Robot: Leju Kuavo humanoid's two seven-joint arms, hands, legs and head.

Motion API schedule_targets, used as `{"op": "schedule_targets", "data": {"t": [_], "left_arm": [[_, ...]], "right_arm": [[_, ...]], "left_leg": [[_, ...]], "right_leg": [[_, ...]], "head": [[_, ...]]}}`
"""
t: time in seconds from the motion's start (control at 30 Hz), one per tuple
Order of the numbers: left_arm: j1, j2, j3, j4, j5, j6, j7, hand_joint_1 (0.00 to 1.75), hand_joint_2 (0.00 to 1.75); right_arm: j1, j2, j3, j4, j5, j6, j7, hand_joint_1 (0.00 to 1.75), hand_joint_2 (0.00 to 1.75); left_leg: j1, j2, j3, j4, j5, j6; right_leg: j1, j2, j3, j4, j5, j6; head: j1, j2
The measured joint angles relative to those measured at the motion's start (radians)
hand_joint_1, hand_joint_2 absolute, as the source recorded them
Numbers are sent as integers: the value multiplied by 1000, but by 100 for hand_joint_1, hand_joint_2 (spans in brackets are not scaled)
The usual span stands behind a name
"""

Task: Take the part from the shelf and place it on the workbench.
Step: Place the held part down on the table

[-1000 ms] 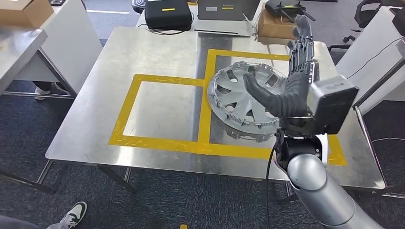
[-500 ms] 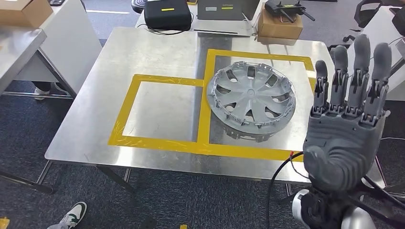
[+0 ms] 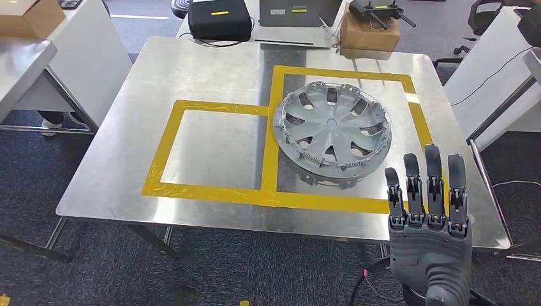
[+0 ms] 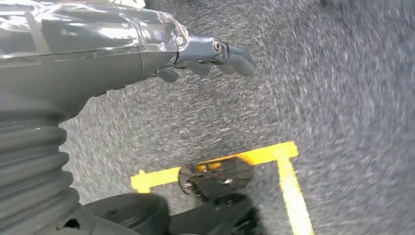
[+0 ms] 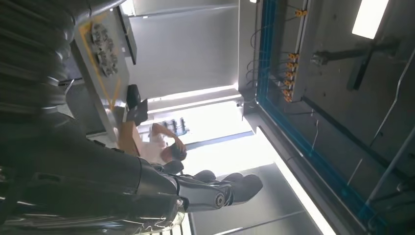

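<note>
The part, a silver wheel cover [image 3: 332,131], lies flat on the steel workbench [image 3: 210,70] inside the right-hand yellow tape square [image 3: 277,127]; it also shows small in the right wrist view as a wheel cover [image 5: 104,50]. My right hand [image 3: 429,236] is raised in front of the bench's near right edge, fingers straight and apart, holding nothing, well clear of the cover. The right hand [image 5: 195,188] appears again in its wrist view. My left hand [image 4: 205,54] hangs over the carpeted floor with fingers loosely extended and nothing in them.
A second, smaller yellow tape square [image 3: 210,150] marks the bench's left half. A black case [image 3: 220,19], a laptop [image 3: 296,13] and a cardboard box [image 3: 369,30] line the far edge. White tables [image 3: 57,57] stand left, and a person [image 5: 164,147] is in the background.
My right hand has pulled back from above the wheel cover, dropping toward the near right bench edge and turning its palm to the camera. The cover stays put on the bench.
</note>
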Motion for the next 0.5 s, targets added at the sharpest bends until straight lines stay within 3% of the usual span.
{"op": "schedule_targets", "data": {"t": [0.3,0.5], "left_arm": [[0,16,103,4,121,20,-7,0,0],[0,21,135,5,112,64,26,0,0]], "right_arm": [[79,0,-74,-5,-56,-64,-7,0,175],[139,1,-113,-3,-83,-72,-48,0,175]], "left_leg": [[-4,1,0,0,-2,2],[-13,1,1,1,-6,10]], "right_leg": [[-3,3,0,-1,1,2],[-12,3,0,-1,0,12]], "head": [[0,0],[0,0]]}}
